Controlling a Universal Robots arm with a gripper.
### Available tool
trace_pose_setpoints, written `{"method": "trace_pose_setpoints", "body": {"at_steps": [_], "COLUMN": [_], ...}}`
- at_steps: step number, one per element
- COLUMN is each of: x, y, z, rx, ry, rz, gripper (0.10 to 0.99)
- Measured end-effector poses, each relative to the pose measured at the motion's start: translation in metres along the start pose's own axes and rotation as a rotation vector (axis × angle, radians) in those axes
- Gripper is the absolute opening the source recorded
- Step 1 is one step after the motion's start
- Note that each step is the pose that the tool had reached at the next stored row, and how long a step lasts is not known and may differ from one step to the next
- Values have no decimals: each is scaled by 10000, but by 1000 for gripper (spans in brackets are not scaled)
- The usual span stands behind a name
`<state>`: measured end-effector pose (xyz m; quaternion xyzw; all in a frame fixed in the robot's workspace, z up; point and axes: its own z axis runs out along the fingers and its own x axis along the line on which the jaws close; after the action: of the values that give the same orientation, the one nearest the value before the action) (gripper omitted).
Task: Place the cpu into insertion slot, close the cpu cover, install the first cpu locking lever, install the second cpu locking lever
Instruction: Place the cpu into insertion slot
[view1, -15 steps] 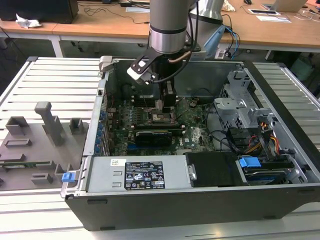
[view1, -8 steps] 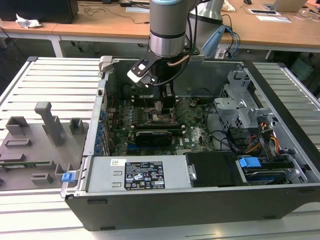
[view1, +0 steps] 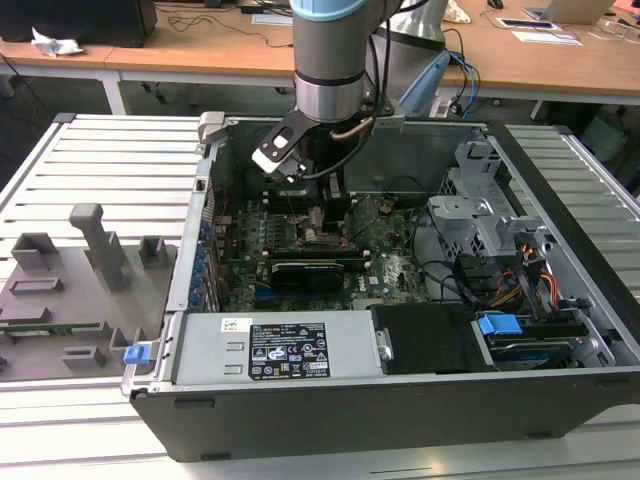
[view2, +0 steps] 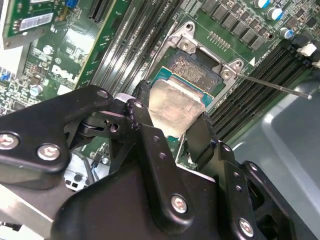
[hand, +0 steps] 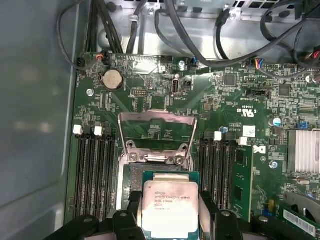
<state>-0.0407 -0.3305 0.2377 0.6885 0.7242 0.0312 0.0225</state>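
Looking across a slatted metal table (view1: 100, 160) carrying an open computer case (view1: 400, 410) lying flat near its middle; reaching down with the arm (view1: 330, 60) into the case close to its far wall; seeing a grey power supply (view1: 280, 350) lying along the case's near wall and a green motherboard (hand: 150, 90) covering the case floor beyond it; noting grey fixture blocks (view1: 95, 245) sitting toward the table edge at the exterior view's left; hovering with the gripper (hand: 169, 200) over the middle of the motherboard, between two banks of black memory slots (hand: 95, 170); clamping the two black fingers (view2: 142, 120) onto opposite edges of the cpu (hand: 170, 205), closing only as far as the chip's width and gripping nothing else; facing the cpu cover (hand: 152, 116) standing raised on its hinge at the far edge of the insertion slot (view2: 192, 72), not closed; holding the cpu with its silver top facing up, partly over the insertion slot at the edge nearest the gripper and not seated flat in it, with no telling whether chip and slot are touching; seeing a thin locking lever (view2: 280, 87) sticking out free from one corner of the insertion slot, not latched
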Motion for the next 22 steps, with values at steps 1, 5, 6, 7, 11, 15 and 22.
{"method": "trace_pose_setpoints", "body": {"at_steps": [1, 5, 6, 7, 11, 15, 22], "x": [4, 43, 54, 60, 70, 70, 104], "y": [-1, -6, -7, -9, -46, -50, -58], "z": [16, 107, 131, 144, 224, 264, 314], "rx": [0, 0, -1, -1, -3, -4, -5], "ry": [0, -7, -12, -12, -12, -24, -22], "rz": [0, 78, 143, 152, 151, 306, 301], "gripper": [537, 537, 537, 537, 537, 537, 537]}}
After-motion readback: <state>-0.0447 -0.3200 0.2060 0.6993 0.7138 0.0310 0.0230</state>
